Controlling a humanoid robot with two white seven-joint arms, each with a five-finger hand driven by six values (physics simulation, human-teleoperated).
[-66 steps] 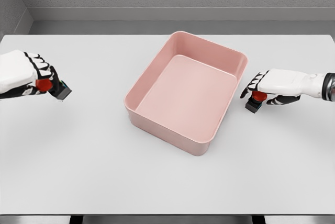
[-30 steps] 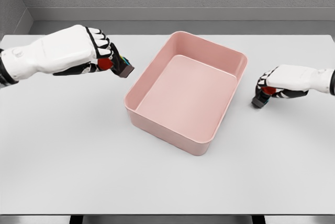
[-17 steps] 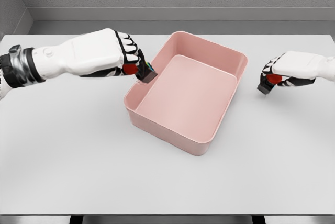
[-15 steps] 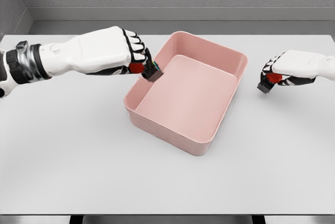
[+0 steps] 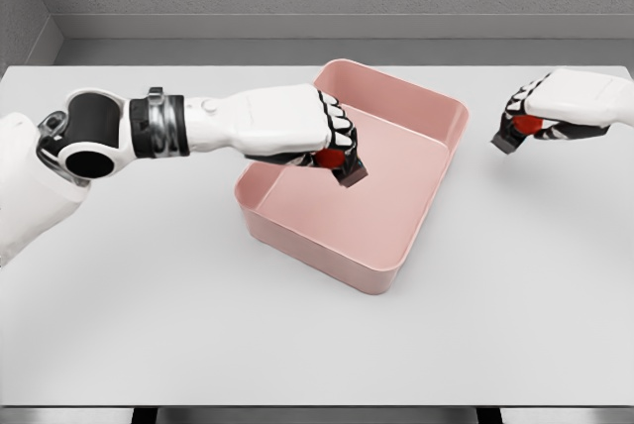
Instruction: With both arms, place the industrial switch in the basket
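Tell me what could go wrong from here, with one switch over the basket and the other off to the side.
The left hand holds its switch above the pink basket, so a release from here could make it bounce or tip. The right hand holds the second switch outside the right wall; carried across low, it might clip the rim. Both hands could crowd each other over the basket.

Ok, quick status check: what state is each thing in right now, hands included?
Left hand: fingers shut on a switch, over the basket.
Left switch: held in the air above the basket floor, not released.
Right hand: fingers shut on the other switch, right of the basket.
Right switch: held, lifted, outside the basket.
Basket: upright on the table, nothing resting in it.
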